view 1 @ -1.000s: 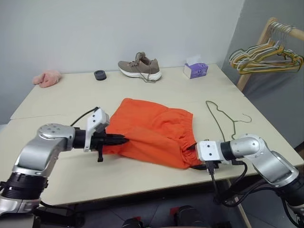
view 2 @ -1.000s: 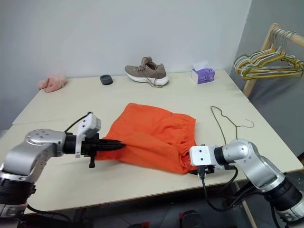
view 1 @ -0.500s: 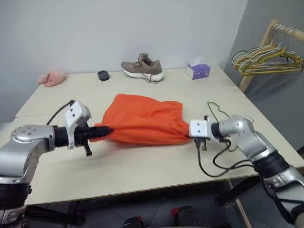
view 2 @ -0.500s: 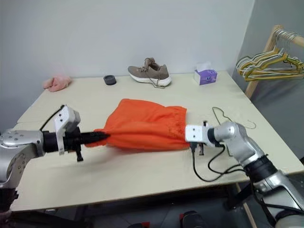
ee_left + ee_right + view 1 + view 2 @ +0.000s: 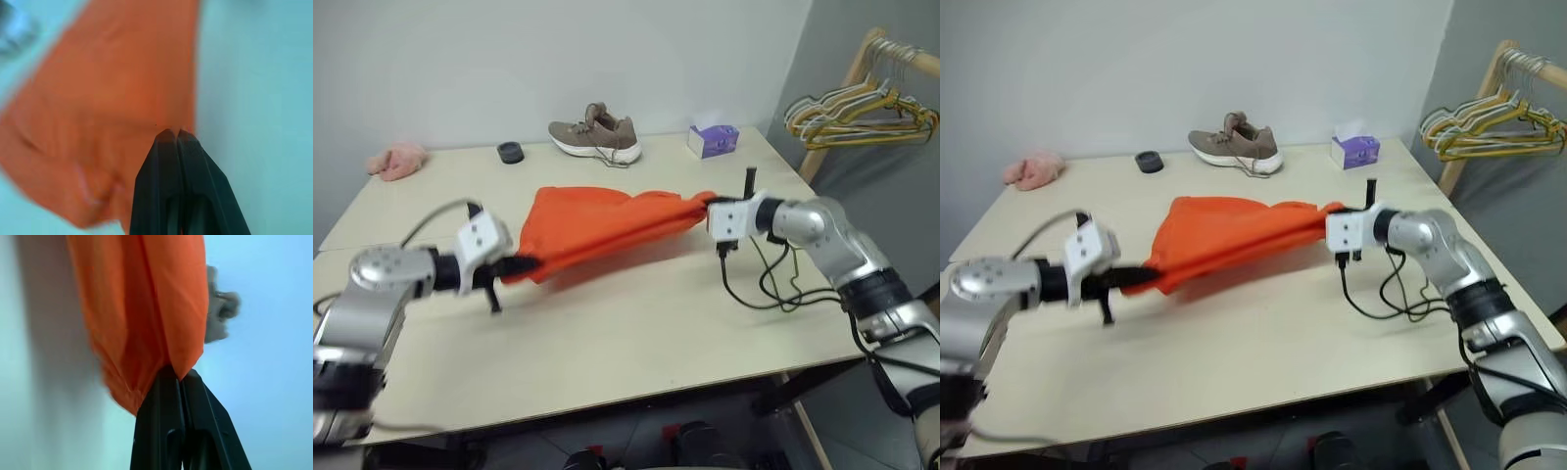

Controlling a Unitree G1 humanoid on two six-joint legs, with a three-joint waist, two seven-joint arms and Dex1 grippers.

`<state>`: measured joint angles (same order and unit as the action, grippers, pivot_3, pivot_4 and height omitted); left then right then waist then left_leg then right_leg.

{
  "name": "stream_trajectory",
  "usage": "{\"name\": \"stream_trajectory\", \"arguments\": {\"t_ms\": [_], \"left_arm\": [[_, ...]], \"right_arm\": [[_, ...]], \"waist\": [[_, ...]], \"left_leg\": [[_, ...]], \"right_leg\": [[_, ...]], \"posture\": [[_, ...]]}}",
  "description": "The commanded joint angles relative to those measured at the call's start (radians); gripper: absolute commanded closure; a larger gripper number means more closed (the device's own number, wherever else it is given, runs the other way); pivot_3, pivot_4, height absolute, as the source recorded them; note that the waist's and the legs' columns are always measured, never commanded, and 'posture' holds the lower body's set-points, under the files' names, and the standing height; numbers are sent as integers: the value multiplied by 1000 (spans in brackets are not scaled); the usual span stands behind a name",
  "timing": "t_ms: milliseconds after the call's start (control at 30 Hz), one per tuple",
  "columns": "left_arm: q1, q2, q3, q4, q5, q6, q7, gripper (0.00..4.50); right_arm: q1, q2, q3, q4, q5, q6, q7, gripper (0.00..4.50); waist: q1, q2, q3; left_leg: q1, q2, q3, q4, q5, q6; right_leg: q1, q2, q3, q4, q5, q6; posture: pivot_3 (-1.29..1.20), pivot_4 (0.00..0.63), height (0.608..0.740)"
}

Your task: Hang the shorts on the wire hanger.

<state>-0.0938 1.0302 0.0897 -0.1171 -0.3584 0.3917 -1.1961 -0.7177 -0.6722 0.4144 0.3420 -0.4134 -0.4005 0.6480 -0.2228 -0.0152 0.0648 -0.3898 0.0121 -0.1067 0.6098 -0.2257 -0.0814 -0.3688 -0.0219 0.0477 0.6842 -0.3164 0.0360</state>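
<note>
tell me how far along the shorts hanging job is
Done: both grippers are shut on the shorts, left gripper at one end, right gripper at the other, stretching them above the table. Left: the wire hanger lies on the table, shorts not yet on it.

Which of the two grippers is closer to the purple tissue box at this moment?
The right. The right gripper, shut on one end of the shorts, is just in front of the tissue box. The left gripper pinches the shorts' other end, far across the table.
</note>
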Motion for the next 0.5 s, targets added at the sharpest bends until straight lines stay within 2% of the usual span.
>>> {"name": "stream_trajectory", "arguments": {"t_ms": [33, 167, 233, 300, 333, 367, 500], "left_arm": [[170, 80, 126, -148, -68, 80, -75, 4500], [362, 96, 226, -264, -133, 170, -111, 4500], [449, 98, 260, -300, -133, 187, -128, 4500], [539, 98, 271, -320, -99, 166, -138, 4500], [566, 94, 267, -320, -77, 144, -134, 4500], [577, 88, 262, -315, -65, 131, -125, 4500], [547, 51, 237, -292, -60, 121, -75, 4500]], "right_arm": [[91, -26, -1, -139, -3, -23, 38, 4453], [217, -63, 25, -260, 59, 18, 192, 4453], [265, -93, 32, -311, 107, 51, 285, 4453], [292, -116, 27, -351, 136, 88, 349, 4453], [300, -119, 21, -363, 143, 107, 364, 4453], [305, -123, 20, -373, 146, 127, 382, 4453], [326, -113, 10, -421, 155, 203, 406, 4453]], "waist": [[0, 0, 0], [22, 0, 3], [32, 0, 7], [36, -1, 10], [35, -2, 12], [35, -3, 12], [38, -4, 11]], "left_leg": [[-2, 0, 0, 1, 0, 0], [5, 0, 0, 3, 1, 2], [15, 1, 0, 2, 2, 4], [32, 1, -1, 1, 2, 4], [39, 2, -2, 1, 2, 4], [44, 2, -2, 1, 1, 2], [44, 2, -6, 1, -2, -3]], "right_leg": [[-3, 0, 0, 2, 0, 0], [1, 2, -2, 10, -1, 0], [10, 3, -3, 12, -6, 2], [25, 3, -4, 12, -11, -5], [27, 2, -3, 12, -12, -6], [32, -1, -2, 12, -12, -6], [33, -2, -4, 12, -12, -7]], "posture": [[-127, 1, 740], [-118, 0, 740], [-116, 0, 740], [-118, 0, 740], [-117, 0, 740], [-117, 0, 740], [-118, 0, 740]]}}
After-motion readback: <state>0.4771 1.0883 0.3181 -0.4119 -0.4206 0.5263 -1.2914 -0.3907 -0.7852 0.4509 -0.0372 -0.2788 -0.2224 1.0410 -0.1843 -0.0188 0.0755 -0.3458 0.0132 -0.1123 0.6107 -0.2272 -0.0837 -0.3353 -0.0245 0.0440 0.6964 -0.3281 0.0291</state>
